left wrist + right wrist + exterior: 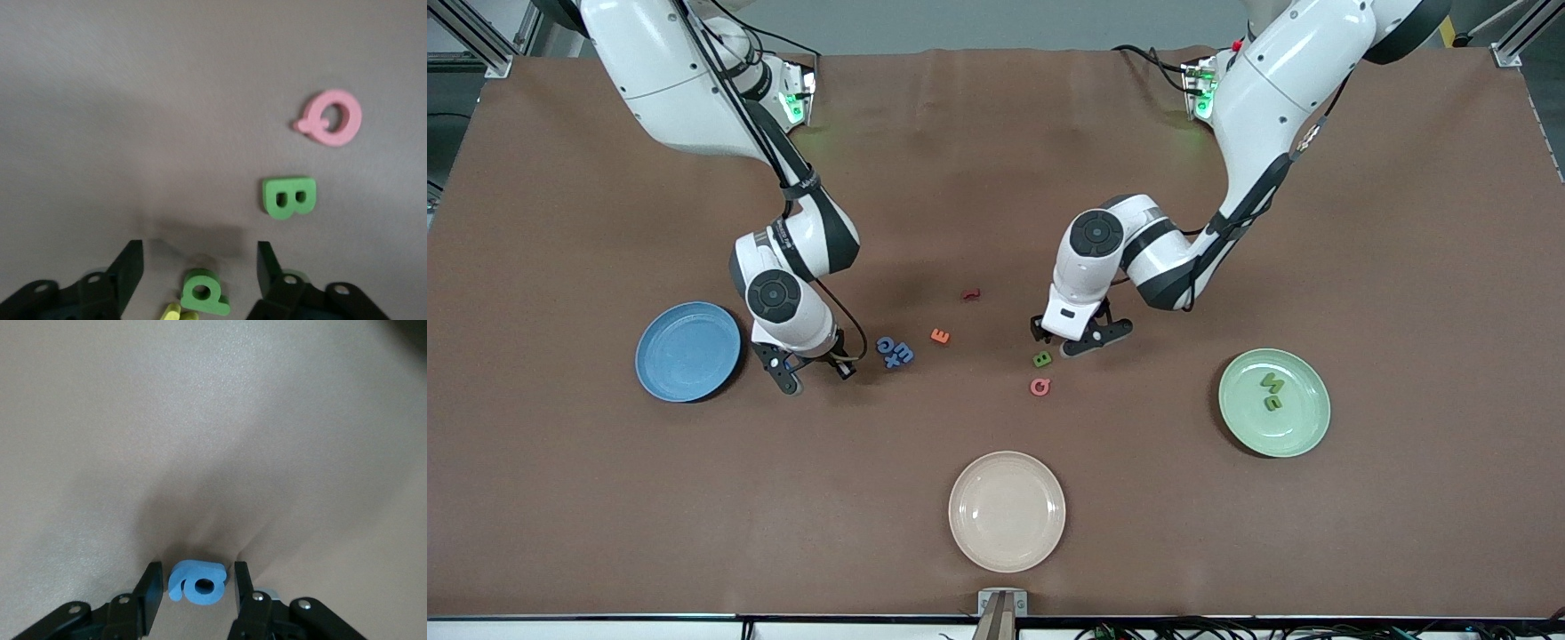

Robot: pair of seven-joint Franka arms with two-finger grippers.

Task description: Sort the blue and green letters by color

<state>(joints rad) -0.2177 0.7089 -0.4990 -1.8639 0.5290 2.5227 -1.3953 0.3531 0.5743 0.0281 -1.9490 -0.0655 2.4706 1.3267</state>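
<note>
My right gripper (816, 375) is low over the table between the blue plate (660, 351) and a cluster of three blue letters (895, 351). In the right wrist view its jaws (198, 572) stand narrowly open round a fourth blue letter (198, 582), with small gaps on both sides. My left gripper (1069, 342) is open over a green letter (203, 293) that lies between its fingers (200, 250), untouched. A green B (1041, 360) (289, 197) lies just nearer the camera. Two green letters (1271, 392) lie in the green plate (1303, 427).
A pink Q (1040, 387) (331, 118) lies beside the green B. An orange E (940, 336) and a red letter (971, 293) lie mid-table. A yellow piece (177, 312) lies beside the green letter. A cream plate (1007, 551) sits near the front edge.
</note>
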